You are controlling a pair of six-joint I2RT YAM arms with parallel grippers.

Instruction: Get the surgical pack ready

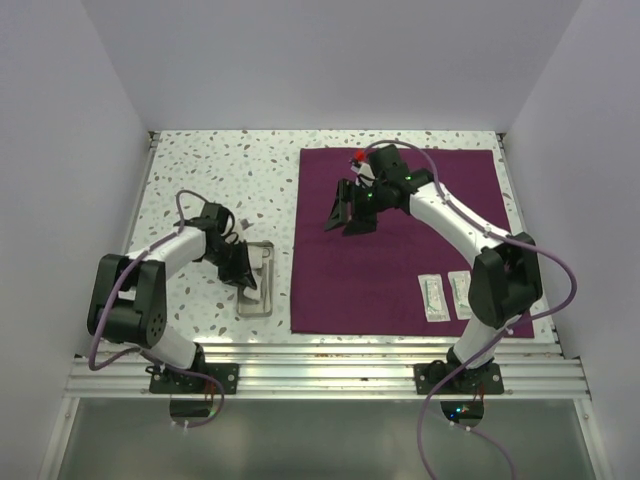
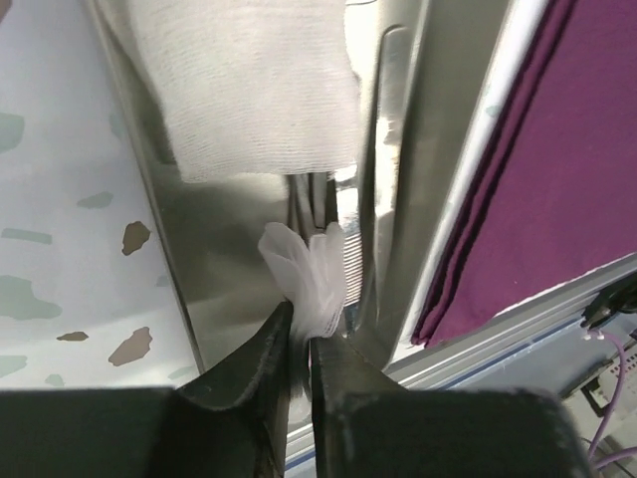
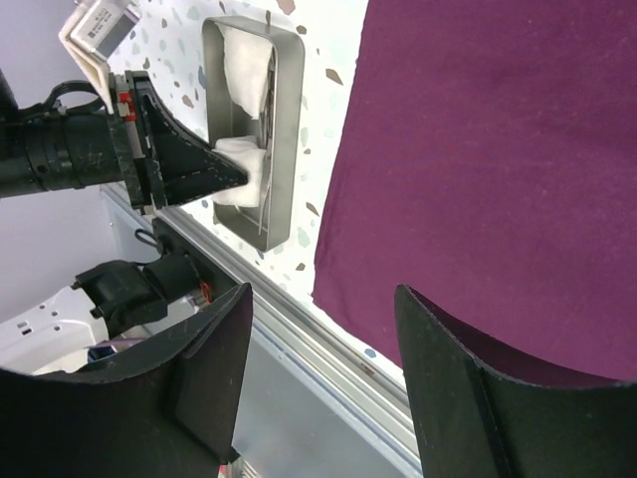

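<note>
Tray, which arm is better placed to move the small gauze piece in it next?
Left. The left tool is down in the tray, tips pinched on the gauze. The right tool hangs open above the cloth, off to the tray's side, holding nothing.

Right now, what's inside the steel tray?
A flat gauze square, a crumpled gauze piece pinched by the left hand, and thin metal instruments, mostly hidden under the gauze.
</note>
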